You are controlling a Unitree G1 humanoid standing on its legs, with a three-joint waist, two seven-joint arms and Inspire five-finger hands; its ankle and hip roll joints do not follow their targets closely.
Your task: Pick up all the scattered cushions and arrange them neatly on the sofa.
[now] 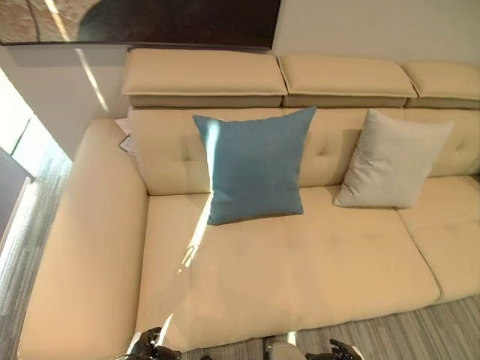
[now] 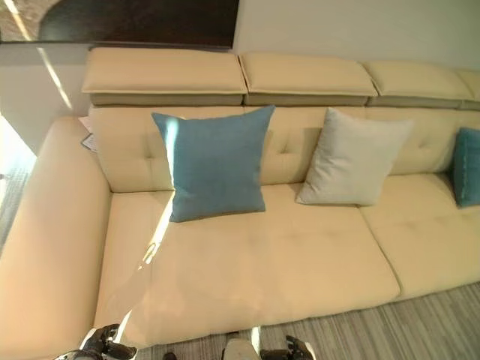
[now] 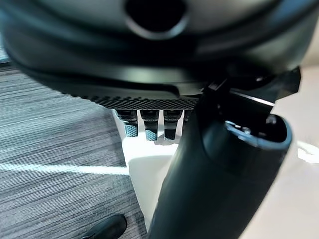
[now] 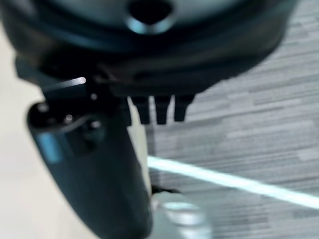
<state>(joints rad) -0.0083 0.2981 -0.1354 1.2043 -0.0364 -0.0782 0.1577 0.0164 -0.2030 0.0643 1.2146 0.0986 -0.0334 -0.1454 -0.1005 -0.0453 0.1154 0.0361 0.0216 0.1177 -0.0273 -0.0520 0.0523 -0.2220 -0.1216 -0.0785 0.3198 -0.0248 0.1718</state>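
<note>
The left hand [image 1: 152,346] hangs low at the bottom edge of the eye views, just in front of the sofa's [image 1: 300,262] seat edge and above the grey striped floor [image 1: 420,334]. In its own wrist view the fingers [image 3: 149,127] hang straight down in a short row beside the thumb [image 3: 224,169], relaxed and holding nothing; past them show the floor and the pale sofa front.

On the sofa, the blue cushion [image 1: 255,165] stands upright on the seat, leaning back against the tufted backrest toward the left end, with a strip of sunlight across its left side. A small pale object [image 1: 124,139] lies just beside the backrest on the left armrest; what it is cannot be told. To the right, apart from the blue one, the cream cushion [image 1: 391,159] leans against the backrest, tilted slightly. Farther right, at the edge of the right eye view, a teal cushion [image 2: 466,166] rests against the backrest, only partly in sight.

The right hand [image 1: 341,349] also hangs low at the bottom edge, near the seat front. Its wrist view shows the fingers [image 4: 160,110] straight and pointing down by the thumb [image 4: 94,174], empty, over the floor.
</note>
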